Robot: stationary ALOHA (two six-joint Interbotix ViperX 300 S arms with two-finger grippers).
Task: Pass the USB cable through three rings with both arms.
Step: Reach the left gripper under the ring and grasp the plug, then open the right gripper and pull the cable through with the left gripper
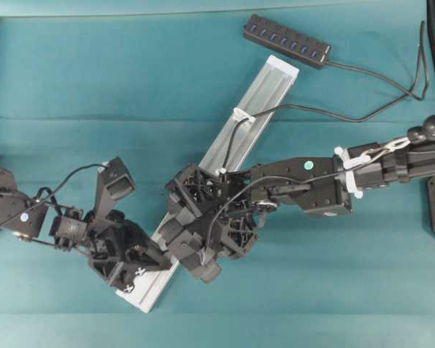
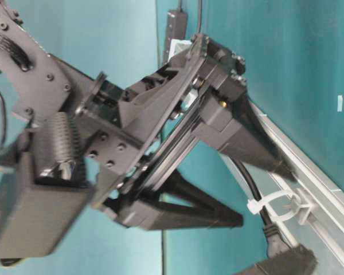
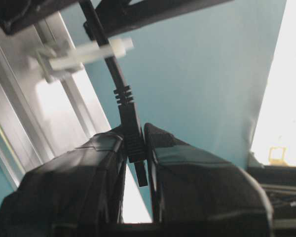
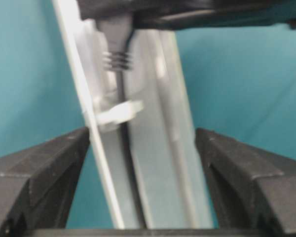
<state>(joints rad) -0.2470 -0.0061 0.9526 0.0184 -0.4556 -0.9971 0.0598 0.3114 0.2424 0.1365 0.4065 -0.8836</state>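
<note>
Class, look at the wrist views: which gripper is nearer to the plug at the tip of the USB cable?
Left. The left gripper is clamped on the plug just past a ring. The right gripper stands open, straddling the rail behind that ring, not touching the plug.

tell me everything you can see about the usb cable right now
The USB cable is a thin black cord running from a black multi-port hub, looping across the teal cloth to the silver rail. It passes through a white ring clip there, then along the rail under the arms. Its tip is a black plug with a ribbed strain relief, just past another clip and pinched between the left gripper fingers. The right gripper straddles it, open.
</note>
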